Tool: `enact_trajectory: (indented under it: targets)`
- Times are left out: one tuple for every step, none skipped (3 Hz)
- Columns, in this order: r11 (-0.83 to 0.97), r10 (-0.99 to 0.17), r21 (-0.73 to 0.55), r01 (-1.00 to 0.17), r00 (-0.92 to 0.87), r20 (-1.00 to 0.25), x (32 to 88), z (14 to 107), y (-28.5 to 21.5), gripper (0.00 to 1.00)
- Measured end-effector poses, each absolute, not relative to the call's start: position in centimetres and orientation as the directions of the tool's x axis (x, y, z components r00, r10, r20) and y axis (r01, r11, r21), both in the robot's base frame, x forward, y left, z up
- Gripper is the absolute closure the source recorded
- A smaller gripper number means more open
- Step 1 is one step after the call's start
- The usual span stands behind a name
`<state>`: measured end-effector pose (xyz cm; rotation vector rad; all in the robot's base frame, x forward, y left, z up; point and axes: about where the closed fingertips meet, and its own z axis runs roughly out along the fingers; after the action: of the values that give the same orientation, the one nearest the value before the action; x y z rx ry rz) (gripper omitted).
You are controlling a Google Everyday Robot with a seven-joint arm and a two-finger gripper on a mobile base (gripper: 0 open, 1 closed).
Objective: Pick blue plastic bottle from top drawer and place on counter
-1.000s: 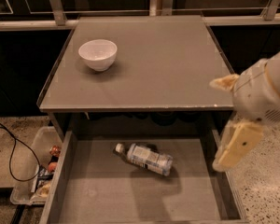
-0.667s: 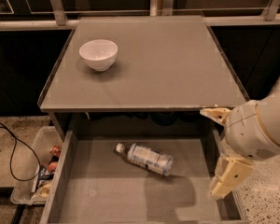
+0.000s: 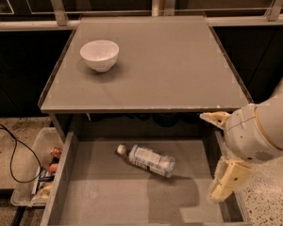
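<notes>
The blue plastic bottle (image 3: 148,159) lies on its side in the middle of the open top drawer (image 3: 104,197), white cap pointing to the back left. The grey counter (image 3: 165,60) stands above and behind the drawer. My gripper (image 3: 221,149) hangs over the drawer's right wall, to the right of the bottle and apart from it. Its two cream fingers (image 3: 228,181) are spread wide and hold nothing. The white forearm enters from the right edge.
A white bowl (image 3: 99,54) sits on the counter's back left. A clear plastic bin (image 3: 35,175) of clutter stands on the floor left of the drawer, with a black cable (image 3: 9,147) beside it. A railing runs behind the counter.
My gripper has come down and a little left, from beside the counter's front right corner to the drawer's right wall. The bottle and bowl have not moved.
</notes>
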<state>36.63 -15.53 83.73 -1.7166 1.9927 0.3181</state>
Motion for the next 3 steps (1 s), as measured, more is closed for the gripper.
enact_trajectory:
  targets:
    - [0.181,-0.82,-0.119,-0.976,-0.083,-0.566,36.9,80.7,-14.0,0.0]
    - [0.209,-0.759,-0.12,-0.971,-0.084,-0.645,38.2,76.7,-12.1,0.0]
    - [0.245,-0.7,-0.141,-0.959,-0.075,-0.71,40.4,73.7,-10.6,0.0]
